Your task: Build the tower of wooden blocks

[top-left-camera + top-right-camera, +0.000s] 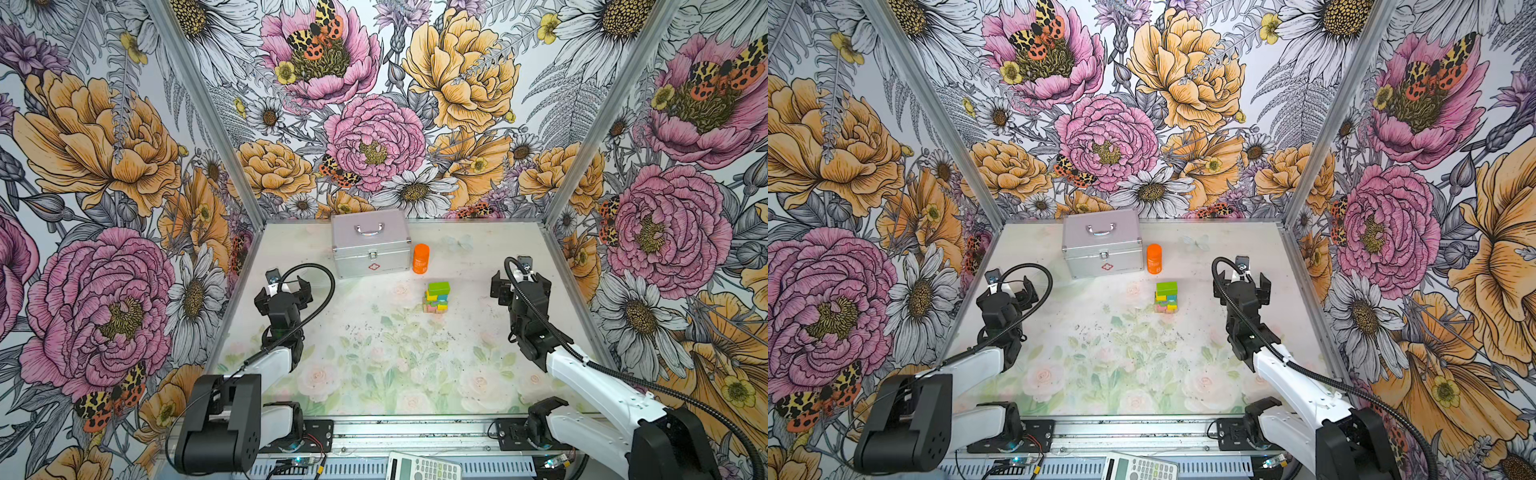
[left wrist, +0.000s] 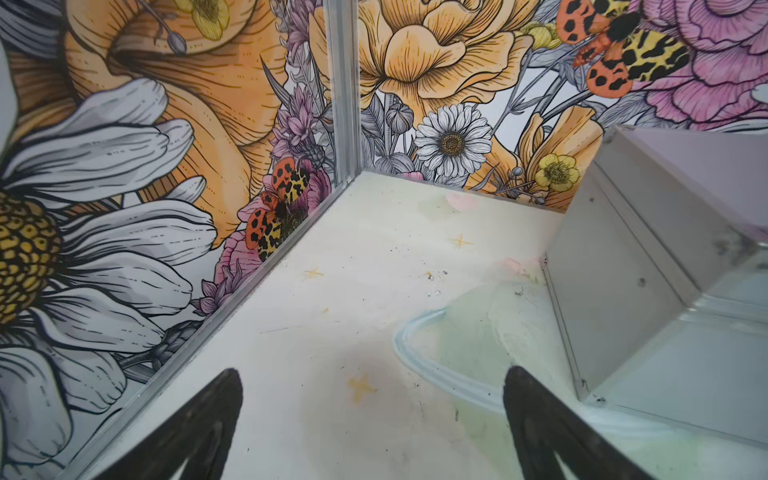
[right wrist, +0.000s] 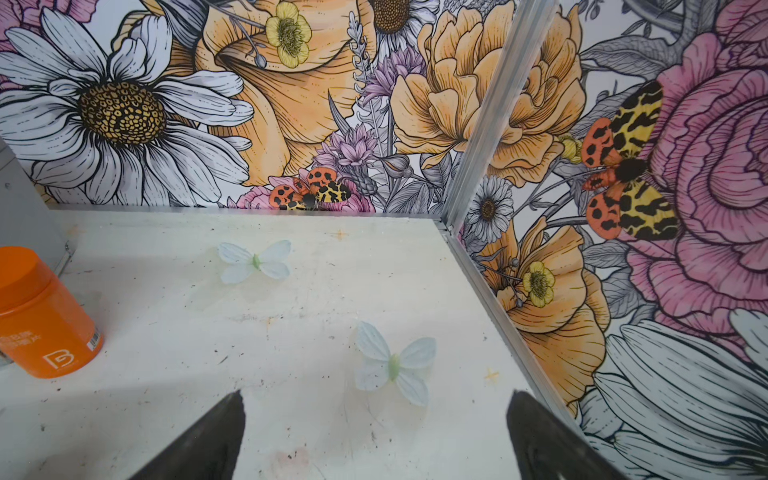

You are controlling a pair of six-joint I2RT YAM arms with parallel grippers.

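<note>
1. The left arm sits folded at the left side of the worktop (image 1: 374, 353). Its left claw (image 1: 284, 286) is raised and aimed at the back-left corner. Its jaws are spread wide and hold nothing, and the left wrist view shows bare worktop between its fingertips (image 2: 232, 382).
2. The right arm mirrors it on the right. The right claw (image 1: 521, 282) is spread just as wide and is empty, facing the back-right corner.
3. The tower (image 1: 436, 297) stands right of centre, near the front of the orange bottle (image 1: 421, 258). It is well apart from both claws, with a lime-green bar (image 1: 438, 287) on top.
4. Its lower blocks are small and blurred. Pink and tan seem to lie at the base, but I cannot count them.
5. The tower falls outside both wrist views. The metal case (image 2: 623, 270) is cut off at the frame edge, as is the bottle in the right wrist view.
</note>
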